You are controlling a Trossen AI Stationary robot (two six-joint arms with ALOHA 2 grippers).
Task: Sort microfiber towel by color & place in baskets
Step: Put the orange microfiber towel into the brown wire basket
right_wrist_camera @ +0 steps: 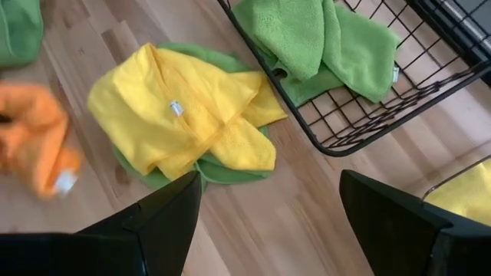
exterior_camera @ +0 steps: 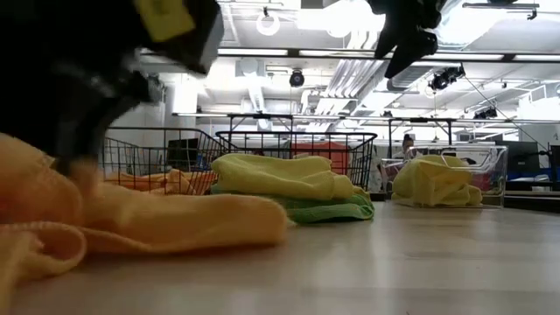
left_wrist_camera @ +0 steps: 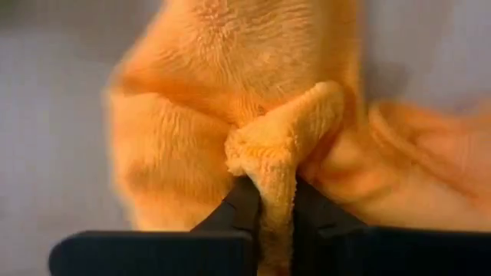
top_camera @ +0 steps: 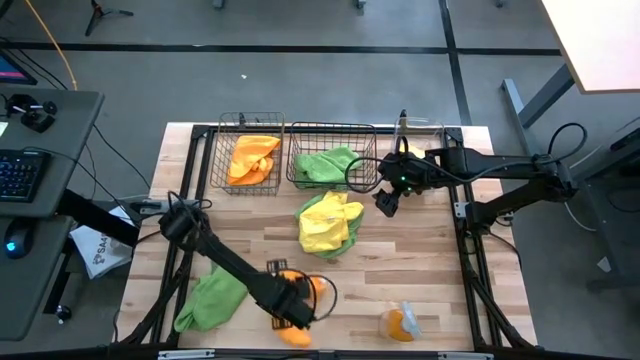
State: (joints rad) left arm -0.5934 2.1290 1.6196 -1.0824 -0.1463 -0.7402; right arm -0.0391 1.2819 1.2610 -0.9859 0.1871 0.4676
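Note:
My left gripper [top_camera: 297,308] is at the table's near edge, shut on an orange towel [top_camera: 314,286] that also fills the low view's foreground [exterior_camera: 131,227]. My right gripper [top_camera: 388,202] hangs open above the table, by the near right corner of the wider wire basket [top_camera: 332,128]; its wrist view shows it [right_wrist_camera: 268,222] touching nothing. That basket holds green towels [right_wrist_camera: 307,38]. The narrow wire basket [top_camera: 248,122] holds an orange towel [top_camera: 250,158]. The clear bin [exterior_camera: 494,153] holds a yellow towel [exterior_camera: 436,181]. A yellow towel [top_camera: 328,222] lies on a green one [right_wrist_camera: 222,172] mid-table. My left gripper pinches a raised fold [left_wrist_camera: 280,142] of the orange towel between its two fingers [left_wrist_camera: 239,205], several layers bunched together. The fingers come at it from above. The rest of the towel [exterior_camera: 175,229] lies slack on the table.
A green towel [top_camera: 212,298] lies at the near left, beside my left arm. A small orange object [top_camera: 400,322] lies at the near right. Bare wood shows between the mid-table pile and the right edge [top_camera: 430,250]. A desk with a keyboard [top_camera: 20,172] stands left of the table.

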